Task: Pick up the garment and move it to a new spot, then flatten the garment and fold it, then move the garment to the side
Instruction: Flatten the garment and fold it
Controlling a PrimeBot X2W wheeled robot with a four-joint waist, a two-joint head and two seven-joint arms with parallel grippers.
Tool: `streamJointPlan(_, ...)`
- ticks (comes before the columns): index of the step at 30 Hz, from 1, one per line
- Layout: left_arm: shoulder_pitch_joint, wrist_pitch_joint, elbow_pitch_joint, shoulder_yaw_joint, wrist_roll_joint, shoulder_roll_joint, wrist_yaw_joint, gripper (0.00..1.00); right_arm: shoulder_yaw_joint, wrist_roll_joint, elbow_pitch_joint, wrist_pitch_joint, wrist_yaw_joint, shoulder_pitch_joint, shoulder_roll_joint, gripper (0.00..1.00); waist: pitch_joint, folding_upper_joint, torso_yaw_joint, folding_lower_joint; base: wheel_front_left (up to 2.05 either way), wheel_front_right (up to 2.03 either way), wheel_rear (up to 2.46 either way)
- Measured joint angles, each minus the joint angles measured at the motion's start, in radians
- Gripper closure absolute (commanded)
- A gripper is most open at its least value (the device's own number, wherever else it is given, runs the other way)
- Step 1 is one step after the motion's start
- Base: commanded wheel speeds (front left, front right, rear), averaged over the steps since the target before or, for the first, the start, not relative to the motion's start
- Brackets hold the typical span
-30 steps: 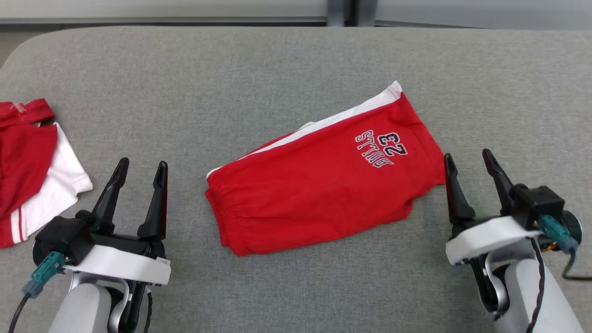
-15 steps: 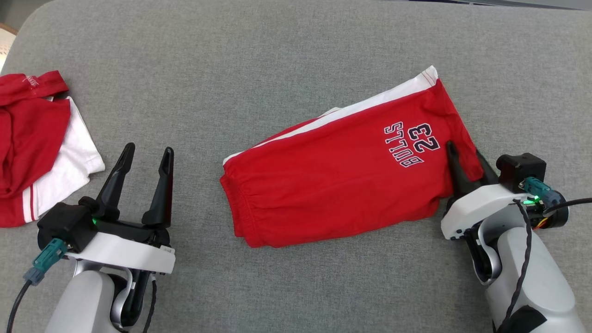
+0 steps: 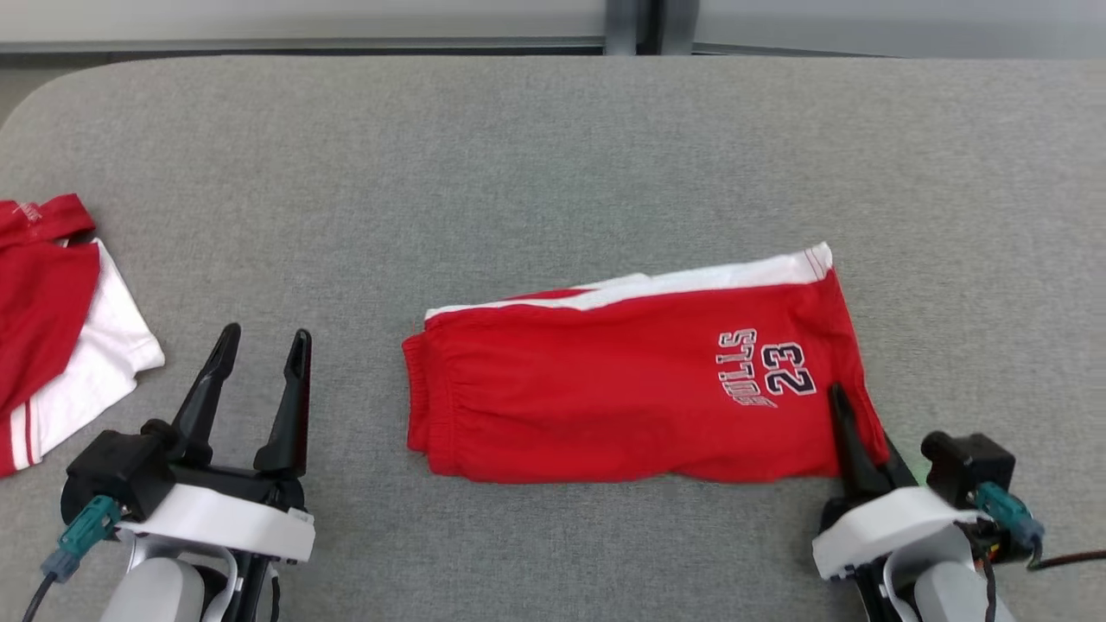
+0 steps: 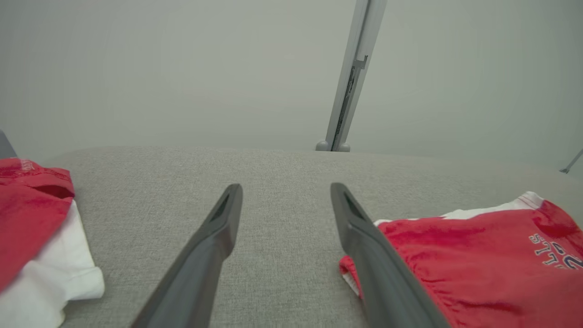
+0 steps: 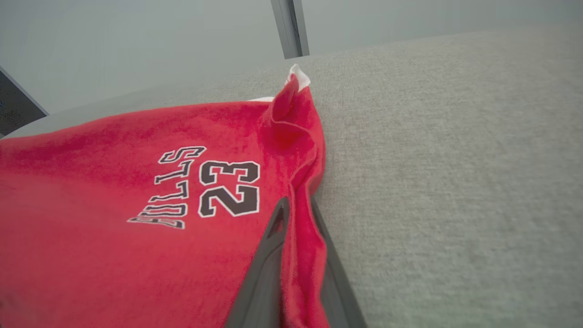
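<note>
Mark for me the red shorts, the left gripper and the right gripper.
red shorts (image 3: 605,397), head view, middle of the fabric.
left gripper (image 3: 266,332), head view, between its fingertips.
right gripper (image 5: 298,201), right wrist view, between its fingertips.

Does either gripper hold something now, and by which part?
The right gripper pinches the red shorts at the leg edge beside the number print. The left gripper is open, holding nothing.

Grey fabric-covered table (image 3: 518,155), rounded corners; pale wall (image 4: 182,68) behind; grey vertical post (image 4: 350,77).
</note>
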Motion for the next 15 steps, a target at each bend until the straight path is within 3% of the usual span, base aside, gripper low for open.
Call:
streamJointPlan(8, 0.047, 0.000, -0.001, -0.004, 0.010, 0.003, 0.000, 0.00, -0.057, -0.081, -0.128, 0.065, 0.000, 0.152, -0.001, 1.00, -0.066, 0.0000, -0.061, 0.0000, 0.00, 0.00, 0.00)
streamJointPlan(15, 0.055, 0.000, -0.003, -0.007, 0.012, -0.007, 0.000, 0.00, -0.073, -0.095, -0.212, 0.126, 0.000, 0.198, -0.001, 1.00, -0.077, 0.0000, -0.072, 0.0000, 0.00, 0.00, 0.00)
